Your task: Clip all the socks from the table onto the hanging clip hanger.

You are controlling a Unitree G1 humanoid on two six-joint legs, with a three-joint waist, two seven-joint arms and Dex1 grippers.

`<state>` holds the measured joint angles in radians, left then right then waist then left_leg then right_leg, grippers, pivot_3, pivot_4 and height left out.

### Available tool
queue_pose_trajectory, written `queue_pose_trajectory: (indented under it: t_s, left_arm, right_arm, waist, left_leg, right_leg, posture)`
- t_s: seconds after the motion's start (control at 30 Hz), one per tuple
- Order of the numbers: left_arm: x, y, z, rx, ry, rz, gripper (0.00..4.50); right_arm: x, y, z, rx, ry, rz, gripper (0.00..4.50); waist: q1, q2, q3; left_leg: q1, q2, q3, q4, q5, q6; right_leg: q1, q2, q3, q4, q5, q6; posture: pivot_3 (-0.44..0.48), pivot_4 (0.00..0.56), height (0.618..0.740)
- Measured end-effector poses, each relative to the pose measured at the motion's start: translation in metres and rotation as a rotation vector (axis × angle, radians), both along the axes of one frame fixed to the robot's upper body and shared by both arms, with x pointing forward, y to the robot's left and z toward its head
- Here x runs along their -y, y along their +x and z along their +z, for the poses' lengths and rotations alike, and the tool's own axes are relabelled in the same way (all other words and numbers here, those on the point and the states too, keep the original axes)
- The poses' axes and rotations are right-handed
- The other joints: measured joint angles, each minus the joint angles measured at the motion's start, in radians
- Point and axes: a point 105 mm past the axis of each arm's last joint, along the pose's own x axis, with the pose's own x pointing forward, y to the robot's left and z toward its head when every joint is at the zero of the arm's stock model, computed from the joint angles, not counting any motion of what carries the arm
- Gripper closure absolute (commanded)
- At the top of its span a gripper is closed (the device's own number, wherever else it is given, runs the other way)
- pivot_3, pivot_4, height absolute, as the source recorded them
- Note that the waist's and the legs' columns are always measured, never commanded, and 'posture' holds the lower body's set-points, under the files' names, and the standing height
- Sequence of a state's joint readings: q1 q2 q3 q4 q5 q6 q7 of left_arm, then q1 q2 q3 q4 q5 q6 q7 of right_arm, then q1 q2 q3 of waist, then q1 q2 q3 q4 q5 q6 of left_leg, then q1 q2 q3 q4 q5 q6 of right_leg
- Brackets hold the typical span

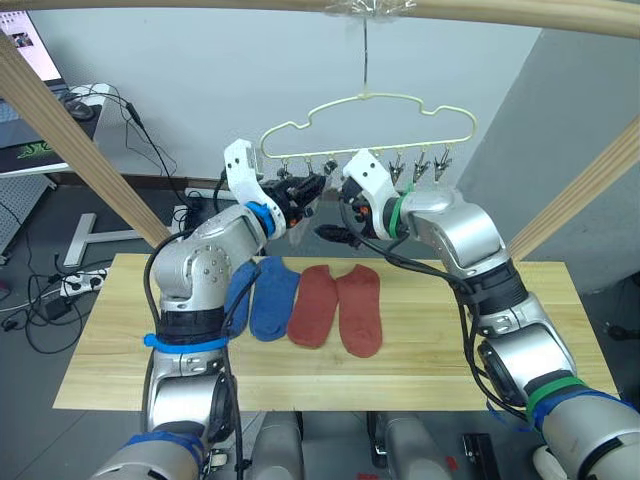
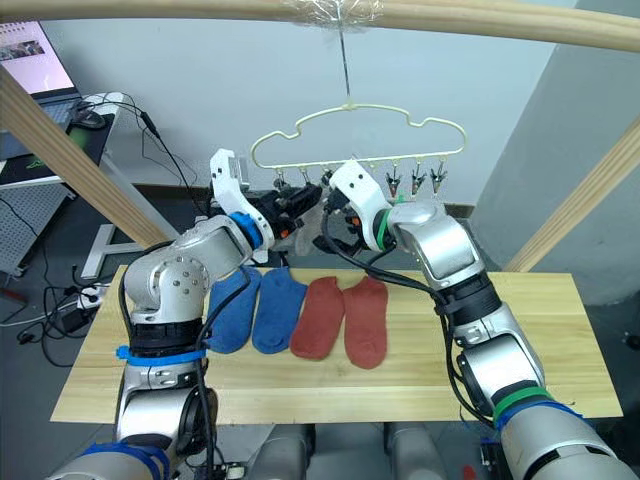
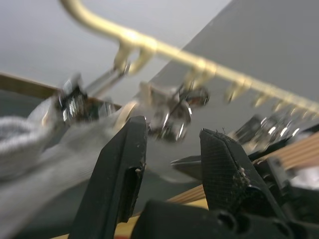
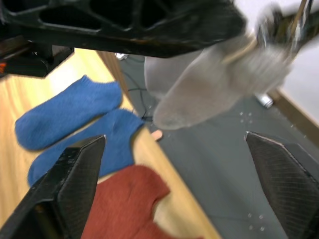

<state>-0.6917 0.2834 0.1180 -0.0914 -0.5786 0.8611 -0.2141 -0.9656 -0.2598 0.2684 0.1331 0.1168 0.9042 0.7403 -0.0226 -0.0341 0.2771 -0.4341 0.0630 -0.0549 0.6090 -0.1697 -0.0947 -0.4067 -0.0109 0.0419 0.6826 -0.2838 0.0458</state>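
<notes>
A grey sock (image 4: 209,89) hangs long-way down under the clip hanger (image 1: 400,105), just in front of the L gripper (image 3: 172,149), which is nearer. Its jaws are part open, short of the clips. The R gripper (image 4: 174,189) is spread wide, empty. Both arms are raised. Blue socks (image 1: 265,295) & red socks (image 1: 340,305) are left on the table (image 1: 440,340).

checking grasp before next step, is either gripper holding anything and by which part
Neither holds anything: the right gripper is wide open below the hanging grey sock, and the left gripper is open by the clips.
</notes>
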Motion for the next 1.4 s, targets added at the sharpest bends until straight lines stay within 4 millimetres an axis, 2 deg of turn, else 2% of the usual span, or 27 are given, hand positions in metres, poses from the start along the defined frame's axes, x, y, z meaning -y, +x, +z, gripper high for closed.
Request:
queue_pose_trajectory:
  t_s: [0.13, 0.27, 0.43, 0.57, 0.67, 0.8, 0.97, 1.13, 1.3, 1.4]
  left_arm:
    - [0.0, -0.008, -0.01, 0.063, 0.111, -0.002, 2.5]
    - [0.003, -0.015, -0.009, 0.154, 0.162, -0.01, 2.5]
    - [0.007, -0.025, -0.011, 0.269, 0.209, -0.01, 2.5]
    - [0.012, -0.03, -0.013, 0.312, 0.218, -0.027, 2.5]
    - [0.019, -0.032, -0.012, 0.328, 0.185, -0.04, 2.5]
    - [0.032, -0.032, -0.013, 0.37, 0.179, -0.051, 2.5]
    - [0.038, -0.025, -0.02, 0.378, 0.178, -0.008, 2.5]
    - [0.04, -0.021, -0.018, 0.406, 0.177, 0.037, 2.5]
    - [0.045, -0.015, -0.026, 0.377, 0.168, 0.056, 2.5]
    - [0.047, -0.011, -0.02, 0.395, 0.163, 0.074, 2.5]
  right_arm:
    - [0.009, -0.008, -0.002, -0.007, -0.007, 0.003, 0.03]
    - [0.023, -0.02, -0.001, -0.009, -0.009, 0.004, 0.03]
    - [0.063, -0.043, -0.002, -0.033, -0.021, -0.038, 0.03]
    - [0.09, -0.06, 0.008, -0.024, -0.021, -0.063, 0.03]
    - [0.103, -0.069, 0.016, -0.022, -0.002, -0.078, 0.03]
    - [0.114, -0.081, 0.027, -0.03, 0.045, -0.084, 0.03]
    - [0.125, -0.09, 0.035, -0.041, 0.064, -0.101, 0.03]
    - [0.125, -0.096, 0.039, -0.04, 0.074, -0.11, 0.03]
    - [0.123, -0.101, 0.04, -0.042, 0.075, -0.115, 0.03]
    - [0.124, -0.101, 0.041, -0.037, 0.076, -0.128, 0.03]
  waist:
    - [0.007, 0.0, 0.0]
    - [0.019, 0.0, 0.0]
    - [0.039, 0.0, -0.001]
    - [0.046, 0.0, -0.001]
    - [0.045, 0.0, -0.001]
    - [0.045, 0.001, -0.001]
    - [0.044, 0.001, -0.001]
    - [0.041, 0.001, -0.001]
    - [0.034, 0.001, -0.001]
    - [0.031, 0.001, -0.001]
  left_leg:
    - [0.0, 0.0, 0.0, 0.0, 0.0, 0.0]
    - [0.0, 0.0, 0.0, 0.0, -0.002, 0.003]
    - [0.0, 0.0, 0.0, 0.001, -0.002, 0.003]
    - [0.0, 0.0, 0.0, 0.001, -0.002, 0.004]
    - [0.0, 0.0, 0.0, 0.002, -0.002, 0.004]
    - [0.0, 0.0, 0.001, 0.002, -0.002, 0.004]
    - [0.0, 0.0, 0.001, 0.002, -0.002, 0.004]
    - [0.0, 0.0, 0.001, 0.003, -0.002, 0.004]
    - [0.0, 0.0, 0.001, 0.003, -0.002, 0.004]
    - [0.0, -0.001, 0.001, 0.003, -0.002, 0.004]
  right_leg:
    - [0.0, 0.0, 0.0, 0.0, 0.0, 0.0]
    - [0.0, 0.0, 0.0, 0.0, 0.0, 0.0]
    - [0.0, 0.0, 0.0, -0.001, 0.0, 0.0]
    - [0.0, 0.0, 0.0, 0.0, 0.0, -0.001]
    - [0.001, 0.0, 0.0, 0.0, 0.001, -0.001]
    - [0.001, 0.0, 0.001, 0.0, 0.001, -0.001]
    - [0.001, 0.0, 0.001, 0.0, 0.001, -0.001]
    - [0.001, 0.0, 0.001, 0.0, 0.001, -0.001]
    - [0.001, 0.0, 0.001, 0.0, 0.001, -0.001]
    - [0.001, 0.0, 0.001, 0.0, 0.001, 0.0]
  posture:
    - [0.089, 0.194, 0.74]
    - [0.107, 0.19, 0.74]
    - [0.103, 0.189, 0.74]
    - [0.097, 0.19, 0.74]
    - [0.081, 0.194, 0.74]
    - [0.055, 0.199, 0.74]
    - [0.028, 0.202, 0.74]
    - [0.011, 0.205, 0.74]
    - [-0.014, 0.208, 0.74]
    - [-0.019, 0.209, 0.74]
